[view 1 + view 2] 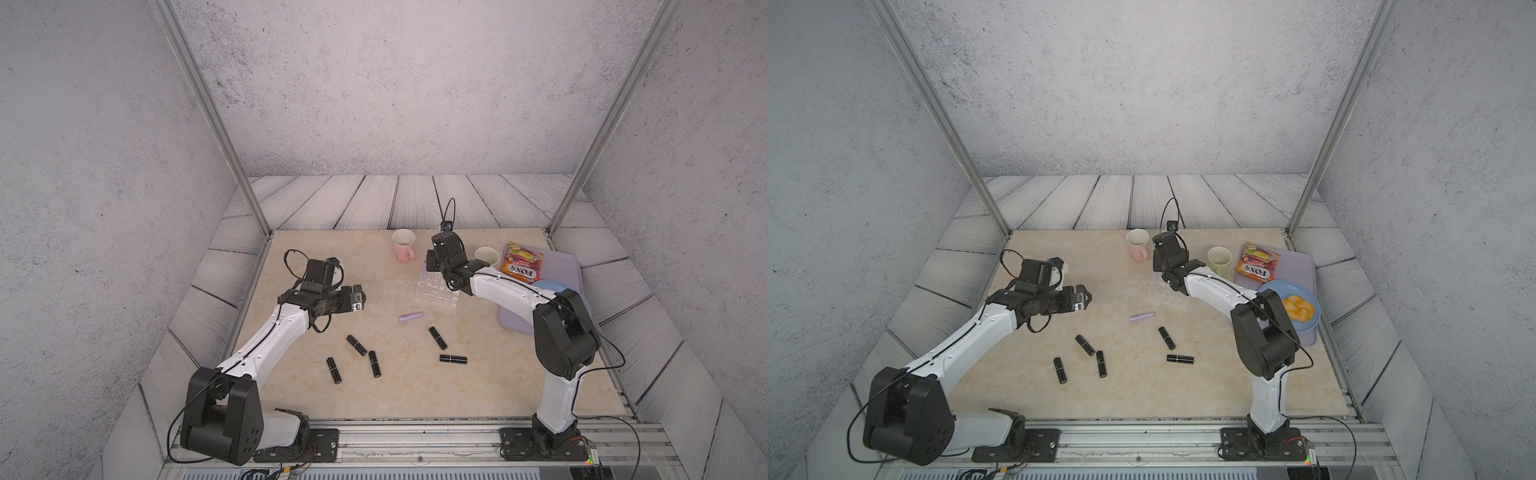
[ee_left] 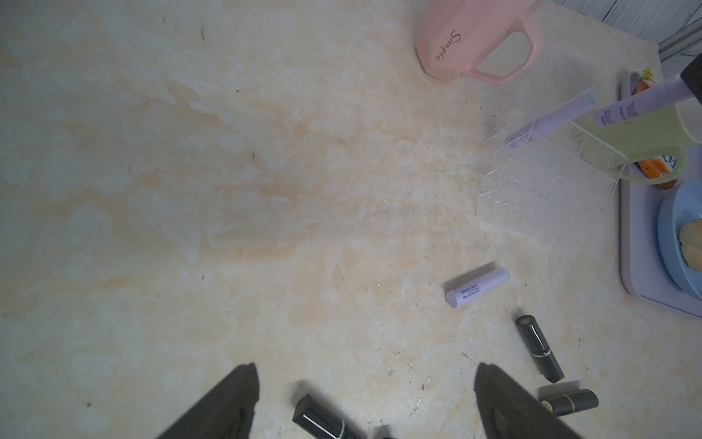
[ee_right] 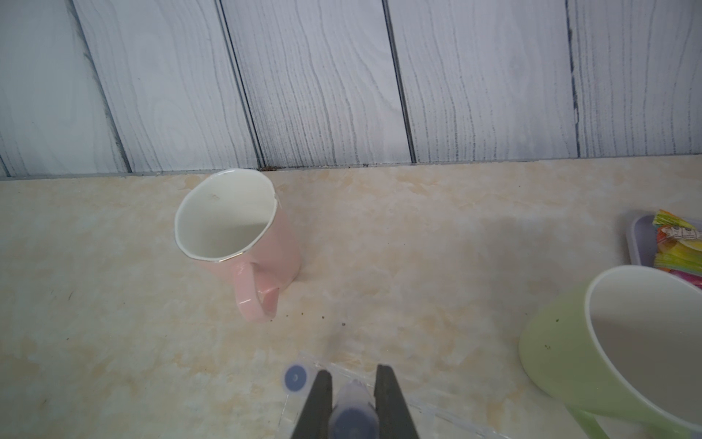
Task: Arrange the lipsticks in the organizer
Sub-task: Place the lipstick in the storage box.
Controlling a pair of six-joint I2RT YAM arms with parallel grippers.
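The clear organizer sits right of the table's middle. One lilac lipstick stands in a far cell. My right gripper hangs over the organizer's far corner, shut on a second lilac lipstick. A third lilac lipstick lies on the table. Several black lipsticks lie nearer the front. My left gripper is open above the table, over one black lipstick.
A pink mug stands behind the organizer, a green mug to its right. The lilac tray at the right edge holds a snack packet and a blue plate with food.
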